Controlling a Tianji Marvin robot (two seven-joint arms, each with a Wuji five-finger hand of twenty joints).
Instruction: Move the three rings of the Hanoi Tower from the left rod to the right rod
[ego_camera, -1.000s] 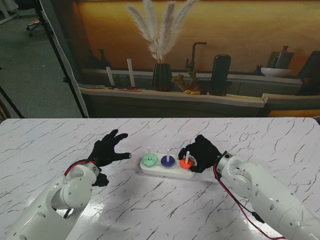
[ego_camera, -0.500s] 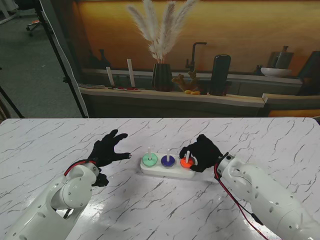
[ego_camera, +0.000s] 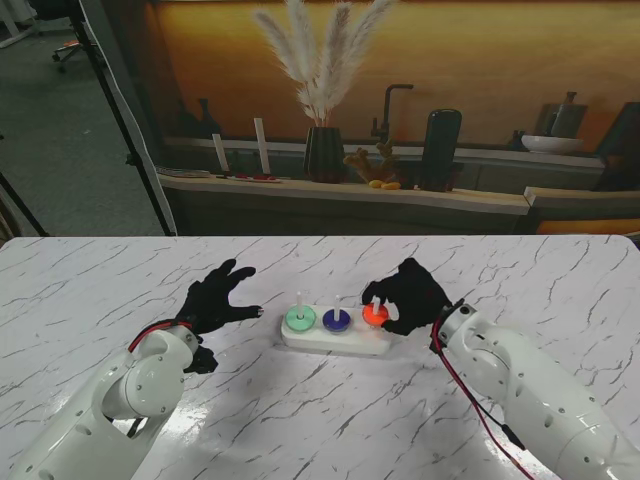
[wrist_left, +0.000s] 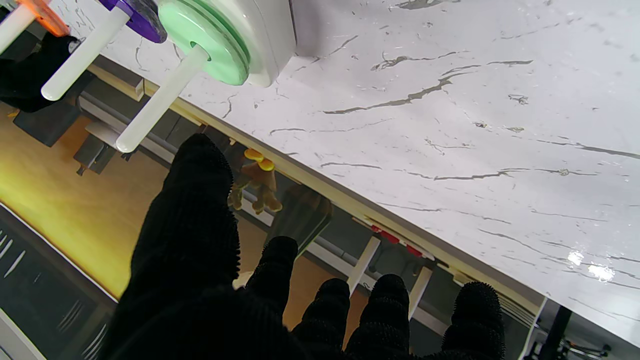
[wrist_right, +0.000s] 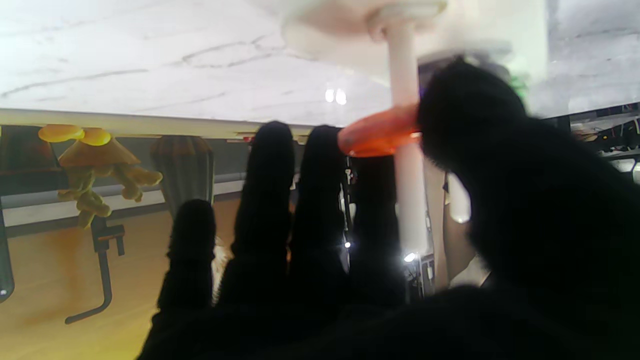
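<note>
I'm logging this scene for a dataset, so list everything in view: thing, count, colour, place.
Table: one, white marble, under everything.
Tower base: one, white, three white rods, mid-table.
Green ring: one, on the left rod, low at the base.
Purple ring: one, on the middle rod, low at the base.
Orange ring: one, on the right rod, part-way up it.
Vase with pampas grass: one, dark vase, pale plumes, on the shelf behind.
Left hand: black glove, fingers spread, left of the base, holding nothing.
Right hand: black glove, pinching the orange ring.
</note>
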